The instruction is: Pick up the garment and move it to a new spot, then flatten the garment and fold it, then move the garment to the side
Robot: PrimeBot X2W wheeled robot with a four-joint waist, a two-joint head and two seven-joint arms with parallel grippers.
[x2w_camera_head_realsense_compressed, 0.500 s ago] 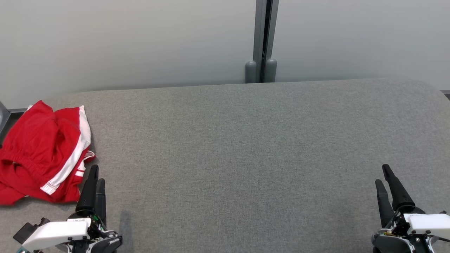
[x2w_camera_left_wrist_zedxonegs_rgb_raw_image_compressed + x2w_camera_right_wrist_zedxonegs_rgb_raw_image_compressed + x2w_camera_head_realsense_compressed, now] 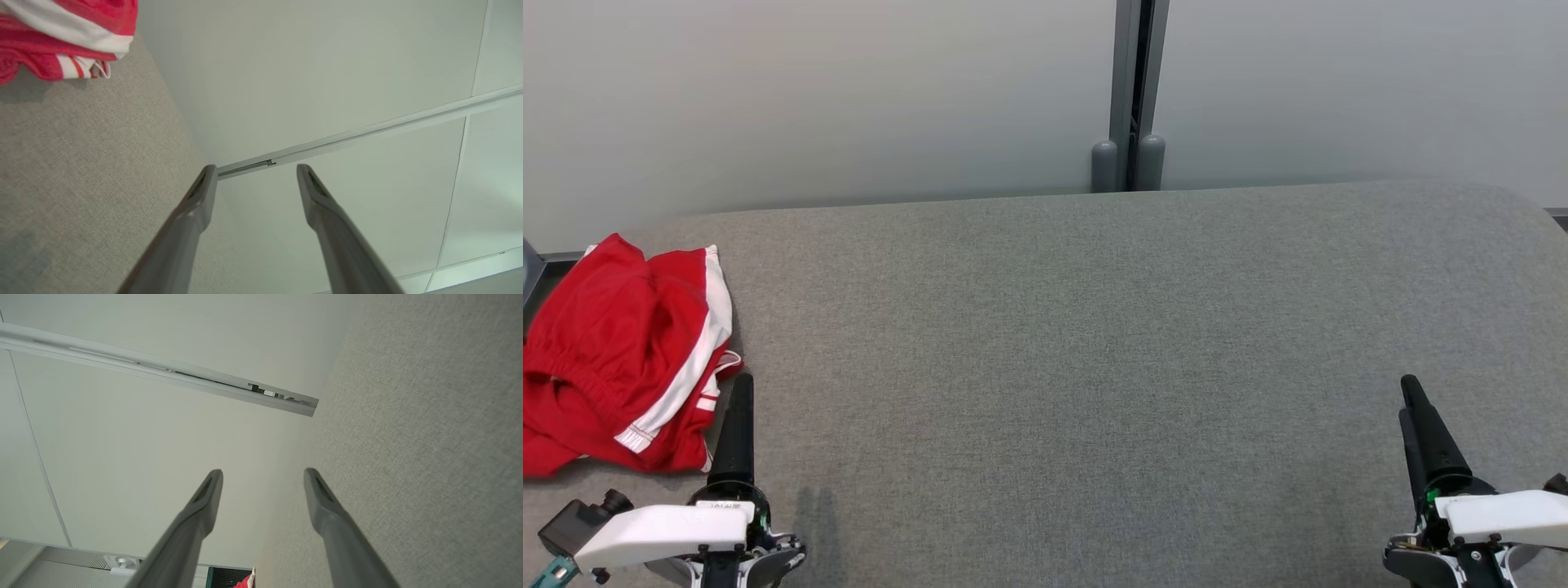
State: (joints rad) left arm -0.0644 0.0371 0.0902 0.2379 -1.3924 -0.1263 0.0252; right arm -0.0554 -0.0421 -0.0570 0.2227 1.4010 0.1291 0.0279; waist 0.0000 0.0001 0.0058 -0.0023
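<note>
Lying crumpled, red garment (image 2: 621, 359), long axis seemingly running near-to-far

The garment (image 2: 621, 351) lies on the table (image 2: 1094, 327) at its far left edge. The left gripper (image 2: 741, 388) sits just right of it, near the front. The right gripper (image 2: 1406, 396) is front right, well apart. Behind the table is a wall (image 2: 849, 98) with a post (image 2: 1129, 98).

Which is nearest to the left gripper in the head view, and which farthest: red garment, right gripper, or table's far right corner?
1. Red garment, just beside the left gripper, far left.
2. Right gripper, near edge, right side.
3. Table's far right corner, at the back.
</note>
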